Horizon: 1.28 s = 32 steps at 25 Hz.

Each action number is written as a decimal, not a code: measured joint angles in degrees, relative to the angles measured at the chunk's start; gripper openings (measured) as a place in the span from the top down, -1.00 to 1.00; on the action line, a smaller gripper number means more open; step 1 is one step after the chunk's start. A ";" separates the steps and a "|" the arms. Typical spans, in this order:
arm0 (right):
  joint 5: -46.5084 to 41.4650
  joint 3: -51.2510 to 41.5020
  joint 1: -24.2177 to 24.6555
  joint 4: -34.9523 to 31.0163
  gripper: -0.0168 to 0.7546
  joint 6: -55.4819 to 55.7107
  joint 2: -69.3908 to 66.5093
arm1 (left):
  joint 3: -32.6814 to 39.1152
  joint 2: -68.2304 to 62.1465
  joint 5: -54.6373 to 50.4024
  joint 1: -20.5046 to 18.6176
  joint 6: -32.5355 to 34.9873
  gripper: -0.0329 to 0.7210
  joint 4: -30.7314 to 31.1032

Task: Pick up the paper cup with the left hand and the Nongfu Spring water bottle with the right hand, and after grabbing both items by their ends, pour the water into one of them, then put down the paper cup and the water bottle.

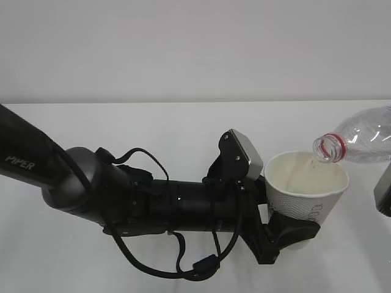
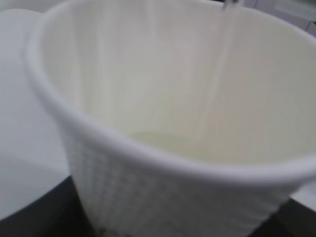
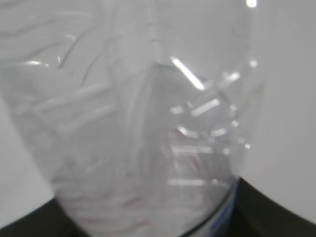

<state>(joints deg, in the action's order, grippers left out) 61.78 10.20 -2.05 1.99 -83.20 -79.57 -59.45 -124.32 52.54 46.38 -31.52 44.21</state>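
The paper cup (image 1: 305, 195) sits upright between the black fingers of the left hand (image 1: 287, 235), clamped low on its wall above the white table (image 1: 183, 134). The tilted water bottle (image 1: 360, 141), held by the right hand (image 1: 383, 195), pours water (image 2: 217, 79) over the cup's rim.

the exterior view looked down at a slant onto the white table (image 1: 183, 134), facing a pale wall, from a middling distance. the left wrist view sat very close to the paper cup (image 2: 163, 128), looking down over its rim into the inside. the right wrist view was pressed near the water bottle (image 3: 143, 123), which filled it, blurred. the exterior view shared the paper cup (image 1: 305, 189) and water bottle (image 1: 360, 140) with the 2 wrist views.
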 joint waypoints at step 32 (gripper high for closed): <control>0.11 0.00 0.00 0.00 -0.09 -0.38 0.00 | 0.00 0.00 -0.09 0.00 0.00 -0.49 0.00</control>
<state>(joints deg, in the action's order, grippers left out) 61.89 10.20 -2.05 1.99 -83.59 -79.57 -59.45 -124.32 52.45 46.38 -31.52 44.21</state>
